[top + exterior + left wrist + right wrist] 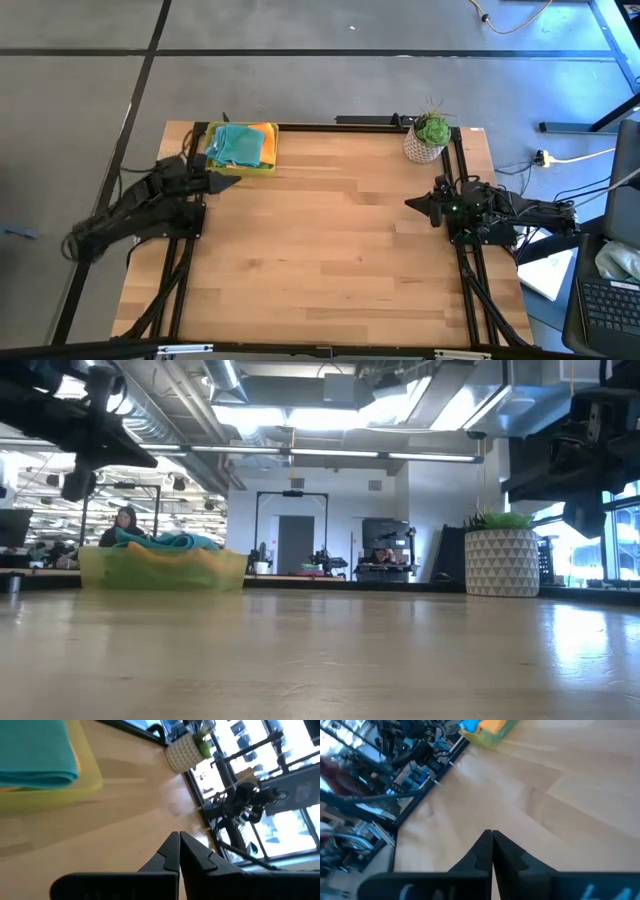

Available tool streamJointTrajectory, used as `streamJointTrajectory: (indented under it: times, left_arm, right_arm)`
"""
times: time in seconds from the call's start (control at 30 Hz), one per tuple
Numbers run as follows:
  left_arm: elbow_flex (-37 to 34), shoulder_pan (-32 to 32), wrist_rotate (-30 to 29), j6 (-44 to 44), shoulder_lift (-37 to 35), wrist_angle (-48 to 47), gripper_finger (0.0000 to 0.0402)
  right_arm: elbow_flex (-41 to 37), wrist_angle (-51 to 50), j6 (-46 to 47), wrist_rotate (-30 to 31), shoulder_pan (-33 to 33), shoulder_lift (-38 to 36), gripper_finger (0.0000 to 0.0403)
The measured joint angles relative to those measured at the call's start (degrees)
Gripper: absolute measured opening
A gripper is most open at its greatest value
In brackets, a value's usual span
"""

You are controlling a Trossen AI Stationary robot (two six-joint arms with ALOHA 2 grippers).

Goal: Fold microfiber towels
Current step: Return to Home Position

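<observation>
The worktop (330,250) carries no loose cloth in any view. The left arm (130,220) lies along the near-left side, and the right arm (520,212) along the right side.

The yellow-green tray (245,171) sits just beyond the left pincer (228,181), on the side toward the worktop's far edge. It is near the fingertips but not touching them. The tray's long axis runs parallel to the far edge, roughly in line with the direction the left pincer points.

The microfiber towels (238,143) lie stacked inside the tray. A teal one is on top with an orange edge showing below it; the rest of the stack is hidden.

The left pincer is pressed together and holds nothing, as the left wrist view confirms. The right pincer (412,203) is also pressed together and empty. It is well apart from the tray, across the worktop, with the potted plant (430,138) near it.

Judgement: the left arm is the nearer one. Any retreat should draw its tips away from the tray rim so they do not catch it.
</observation>
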Motion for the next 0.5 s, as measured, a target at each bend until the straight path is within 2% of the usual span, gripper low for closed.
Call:
streamJointTrajectory:
  times: [0.17,0.27,0.4,0.5]
  left_arm:
    - [-2.76,-12.51,-11.33,-1.02,7.33,9.31,0.0]
    - [-4.85,-17.98,-17.12,0.79,11.88,13.84,0.0]
    - [-5.19,-19.67,-21.38,8.37,13.99,12.52,0.0]
    - [-5.19,-19.33,-23.79,16.37,13.34,14.92,0.0]
  right_arm:
    - [0.0,0.02,-9.78,-0.04,0.0,0.0,0.0011]
    - [0.0,0.02,-9.63,-0.89,0.02,0.0,0.0009]
    - [0.0,1.01,-6.44,-0.6,0.02,0.0,0.0011]
    - [0.0,3.34,-5.18,2.66,0.02,0.0,0.0016]
